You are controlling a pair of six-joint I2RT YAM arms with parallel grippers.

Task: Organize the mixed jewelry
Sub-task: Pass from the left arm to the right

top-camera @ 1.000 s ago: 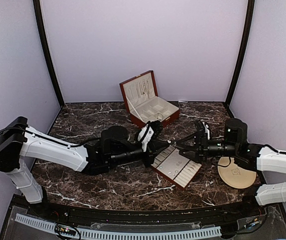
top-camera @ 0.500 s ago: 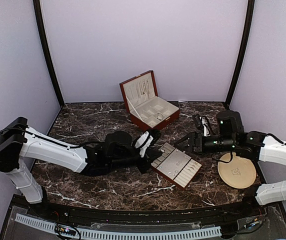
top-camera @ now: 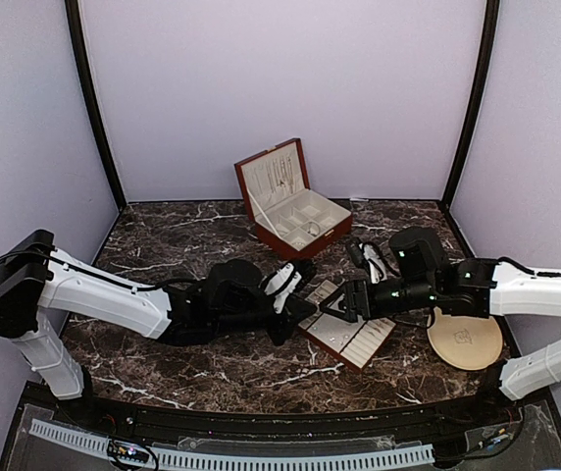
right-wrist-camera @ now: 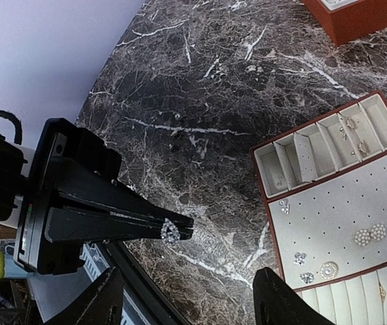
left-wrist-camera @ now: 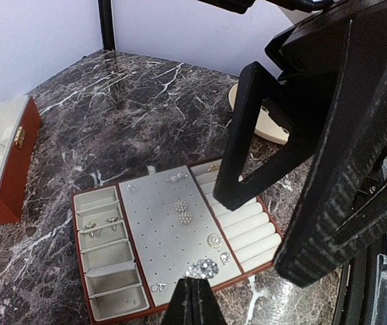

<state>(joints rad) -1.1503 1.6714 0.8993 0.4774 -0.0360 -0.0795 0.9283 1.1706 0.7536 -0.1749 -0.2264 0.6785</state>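
Leftward from its earlier place beside the round beige plate (top-camera: 465,340), the right end effector (top-camera: 342,308) has swung in over the tray, and the left end effector (top-camera: 306,305) has sunk lower toward the tray's left edge. Nearest on the dark, white-veined marble desk (top-camera: 212,358) lies the flat red-brown tray with cream lining (top-camera: 361,340), set at an angle. Part of the mixed jewelry (left-wrist-camera: 181,208) rests on it: two pearl-like studs on the perforated middle panel, a round sparkling piece (left-wrist-camera: 214,240) beside them, and tiny bits in the small side compartments (left-wrist-camera: 99,227). The left end effector is clamped tight on a glittering silver piece (right-wrist-camera: 171,231), pinched at its very tips just above the tray's near-left edge. Facing it, the right end effector hangs over the tray's ring-roll side with its fingers (right-wrist-camera: 102,301) spread wide and nothing between them. The plate sits to the right of the tray, apart from it, partly under the right arm. Farthest back stands the red-brown wooden box with cream lining (top-camera: 320,238), its lid raised; fine chains (top-camera: 279,175) hang inside the lid, and a thin ring-like piece (top-camera: 312,228) lies in one compartment.
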